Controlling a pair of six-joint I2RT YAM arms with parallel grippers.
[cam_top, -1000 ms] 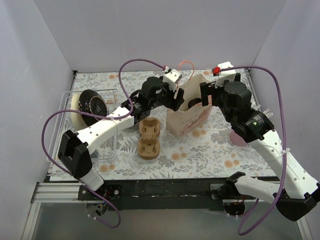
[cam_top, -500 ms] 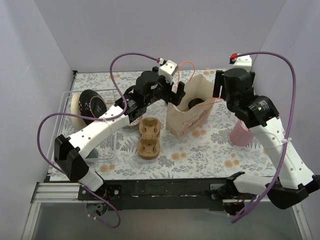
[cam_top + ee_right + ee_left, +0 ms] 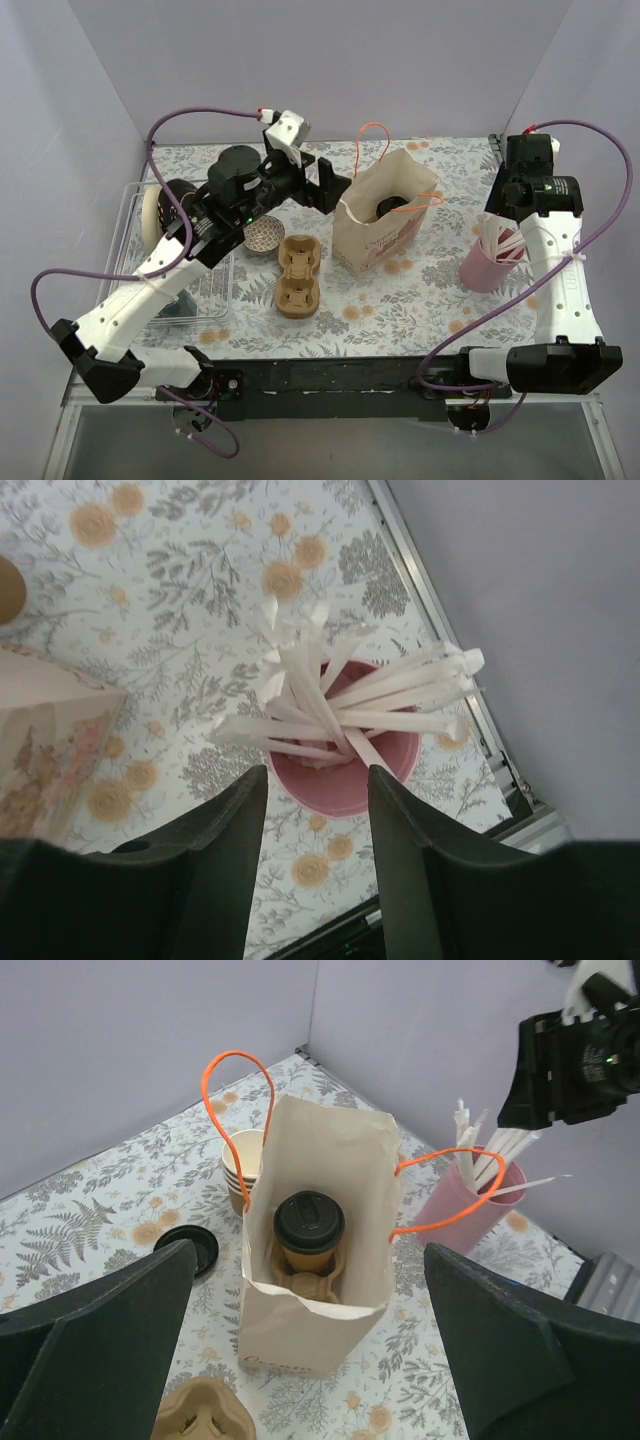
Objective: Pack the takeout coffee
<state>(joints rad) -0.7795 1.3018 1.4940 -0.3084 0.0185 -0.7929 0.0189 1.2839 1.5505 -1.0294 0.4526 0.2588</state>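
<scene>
Left wrist view: the takeout coffee [image 3: 309, 1222] stands inside the paper bag [image 3: 300, 1345]; left gripper [image 3: 330, 190] and right gripper [image 3: 317, 780], outside it, gape empty.

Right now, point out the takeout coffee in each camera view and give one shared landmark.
Top external: the takeout coffee sits inside the paper bag, right of centre, black lid showing.
Left wrist: centre frame, standing in the open bag.
Right wrist: not in view; only the bag's corner at left edge.
Shared landmark: the pink straw cup, right of the bag everywhere.
</scene>
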